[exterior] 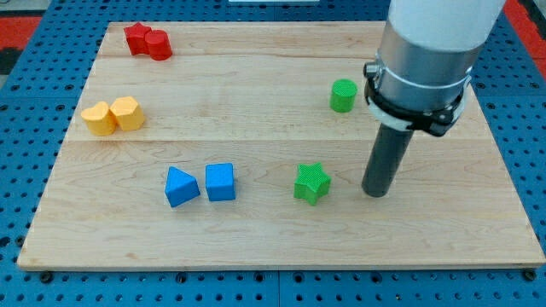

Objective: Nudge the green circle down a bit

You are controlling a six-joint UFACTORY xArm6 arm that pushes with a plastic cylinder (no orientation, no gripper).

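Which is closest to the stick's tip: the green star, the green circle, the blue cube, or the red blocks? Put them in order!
Nearest first from my tip, in the camera view:
1. Green star, just to the tip's left.
2. Green circle, above the tip, toward the view's top.
3. Blue cube, farther left, past the star.
4. Red blocks, at the board's top left corner.

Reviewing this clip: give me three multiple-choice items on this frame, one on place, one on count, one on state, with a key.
1. Where is my tip relative to the green star?
A. the view's right
B. the view's left
C. on top

2. How many green blocks are there?
A. one
B. two
C. four

3. Is my tip touching the green circle?
A. yes
B. no, it stands apart, lower in the view
C. the circle is hidden

Key: 1 A, the rod ends right of the star. 2 B, star and circle. 3 B, bare board lies between them.
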